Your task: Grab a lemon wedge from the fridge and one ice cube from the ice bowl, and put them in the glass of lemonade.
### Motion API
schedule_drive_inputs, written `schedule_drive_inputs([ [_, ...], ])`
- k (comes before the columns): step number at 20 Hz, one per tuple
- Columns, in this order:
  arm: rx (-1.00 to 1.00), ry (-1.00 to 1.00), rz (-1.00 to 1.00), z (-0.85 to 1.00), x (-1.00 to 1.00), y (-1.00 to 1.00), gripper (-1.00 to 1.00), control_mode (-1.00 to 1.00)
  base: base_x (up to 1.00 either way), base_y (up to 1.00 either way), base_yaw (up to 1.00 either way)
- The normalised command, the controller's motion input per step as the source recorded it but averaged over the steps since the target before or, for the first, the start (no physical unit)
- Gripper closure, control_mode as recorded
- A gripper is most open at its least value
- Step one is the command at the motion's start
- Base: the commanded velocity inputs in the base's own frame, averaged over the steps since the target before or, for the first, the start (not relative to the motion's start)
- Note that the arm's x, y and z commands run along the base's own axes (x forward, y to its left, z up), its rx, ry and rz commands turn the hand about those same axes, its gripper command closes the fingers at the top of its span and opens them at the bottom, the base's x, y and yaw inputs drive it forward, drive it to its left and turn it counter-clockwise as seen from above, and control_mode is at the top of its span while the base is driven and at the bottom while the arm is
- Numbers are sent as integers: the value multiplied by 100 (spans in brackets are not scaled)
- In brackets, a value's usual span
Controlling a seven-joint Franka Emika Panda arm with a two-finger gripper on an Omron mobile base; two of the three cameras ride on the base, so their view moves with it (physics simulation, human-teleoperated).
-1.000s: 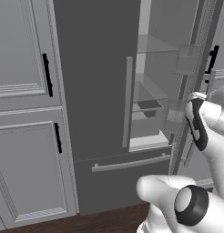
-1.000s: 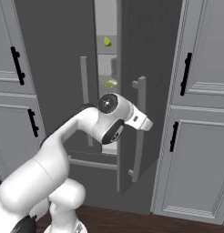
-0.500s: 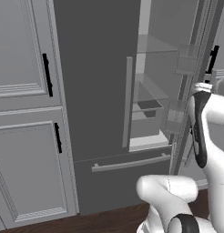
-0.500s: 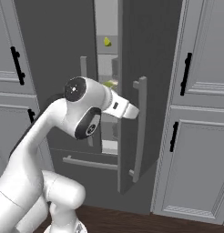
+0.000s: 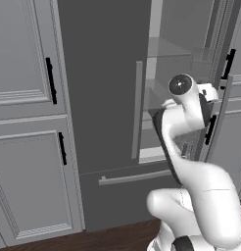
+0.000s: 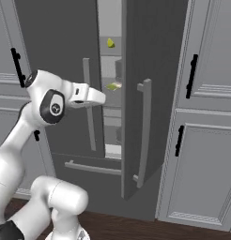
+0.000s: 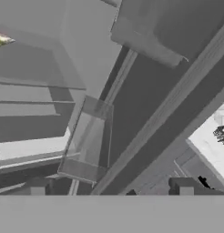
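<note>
The fridge (image 6: 155, 70) is tall and dark grey. Its right door (image 6: 136, 112) stands partly open and its left door (image 5: 103, 83) is closed. In the gap, a tiny yellow-green lemon wedge (image 6: 110, 43) lies on an upper shelf. My gripper (image 6: 97, 97) hovers in front of that gap, lower than the wedge and left of the open door's bar handle (image 6: 144, 133). In the hand view its fingertips (image 7: 37, 186) stand wide apart, open, with nothing between them. The ice bowl and the glass of lemonade are out of view.
A flat green-yellow packet (image 6: 113, 86) sits on the shelf below the wedge. Shelves and a clear door bin (image 7: 89, 141) lie ahead of the hand. Light grey cabinets with black handles (image 6: 192, 77) flank the fridge. The bottom drawer's bar (image 5: 134, 176) runs below the doors.
The gripper has opened and left the right door's handle. It has swung left to the gap, and the elbow has sunk.
</note>
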Motion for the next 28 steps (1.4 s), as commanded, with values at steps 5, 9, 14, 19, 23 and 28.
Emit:
schedule_drive_inputs([
  [5,-41,46,-16,-12,30,10,-100,-100,0,0,0],
  [9,-34,18,-14,-2,10,0,-100,-100,0,0,0],
  [14,-11,9,-5,-20,14,-22,-100,-100,0,0,0],
  [19,0,1,0,-9,20,-35,-100,-100,0,0,0],
  [23,0,4,0,-10,44,-43,-100,-100,0,0,0],
  [28,0,6,0,-28,36,-41,-100,-100,0,0,0],
])
